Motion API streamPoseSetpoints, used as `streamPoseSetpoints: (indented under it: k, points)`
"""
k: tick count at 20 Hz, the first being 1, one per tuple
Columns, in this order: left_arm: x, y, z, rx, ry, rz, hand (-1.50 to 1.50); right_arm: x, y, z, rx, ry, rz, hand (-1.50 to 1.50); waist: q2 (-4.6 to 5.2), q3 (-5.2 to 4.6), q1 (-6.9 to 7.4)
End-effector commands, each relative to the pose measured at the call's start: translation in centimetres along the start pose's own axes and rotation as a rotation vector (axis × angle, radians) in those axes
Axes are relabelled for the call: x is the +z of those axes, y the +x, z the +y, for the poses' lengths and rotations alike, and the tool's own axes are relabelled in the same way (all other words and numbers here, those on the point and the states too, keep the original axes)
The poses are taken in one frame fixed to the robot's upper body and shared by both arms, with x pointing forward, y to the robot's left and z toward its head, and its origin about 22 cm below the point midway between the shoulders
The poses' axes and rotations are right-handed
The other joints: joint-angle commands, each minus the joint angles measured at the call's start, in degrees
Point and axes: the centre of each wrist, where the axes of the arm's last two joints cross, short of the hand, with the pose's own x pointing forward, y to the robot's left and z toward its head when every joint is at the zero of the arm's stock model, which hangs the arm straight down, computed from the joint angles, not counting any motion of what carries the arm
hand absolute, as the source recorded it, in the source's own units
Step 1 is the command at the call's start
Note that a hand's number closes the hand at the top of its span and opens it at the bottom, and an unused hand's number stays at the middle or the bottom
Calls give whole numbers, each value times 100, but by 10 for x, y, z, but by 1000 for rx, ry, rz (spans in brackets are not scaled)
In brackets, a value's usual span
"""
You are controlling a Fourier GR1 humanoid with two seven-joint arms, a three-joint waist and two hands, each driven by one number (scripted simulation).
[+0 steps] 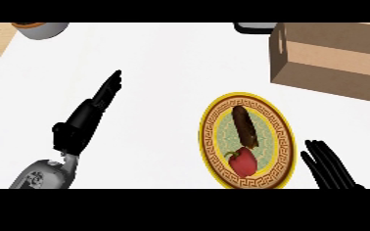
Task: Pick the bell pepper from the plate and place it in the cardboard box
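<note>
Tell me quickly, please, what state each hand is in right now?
Left hand: open, fingers straight, holding nothing.
Right hand: open, fingers straight, holding nothing, just right of the plate.

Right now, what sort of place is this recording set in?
Probably a kitchen counter: a white worktop carries a patterned plate with a red bell pepper and a dark elongated item, plus a cardboard box.

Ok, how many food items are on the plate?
2: a red bell pepper at the plate's near end, and a dark brown elongated item above it, touching.
</note>
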Motion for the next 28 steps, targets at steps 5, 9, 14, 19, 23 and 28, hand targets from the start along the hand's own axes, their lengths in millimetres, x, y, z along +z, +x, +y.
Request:
streamPoseSetpoints:
  k: [5,9,14,19,23,28]
  points:
    - [-17,1,-16,-13,-27,-31,0,21,69,-59,59,233,74,-150,47,2,166]
    - [-18,24,-3,-6,-52,-32,0,18,87,-63,32,319,140,-150,46,13,285]
    - [-30,1,-24,4,-50,-32,0,12,103,-43,-15,312,178,-150,49,16,260]
    - [-21,24,-7,5,-72,-25,0,-15,98,-7,-28,320,184,-150,42,20,320]
    - [-15,13,-21,7,-58,-35,0,-38,101,4,-2,344,227,-150,47,20,332]
    - [-16,-13,-15,-13,-45,-23,0,-42,86,15,25,394,269,-150,50,20,304]
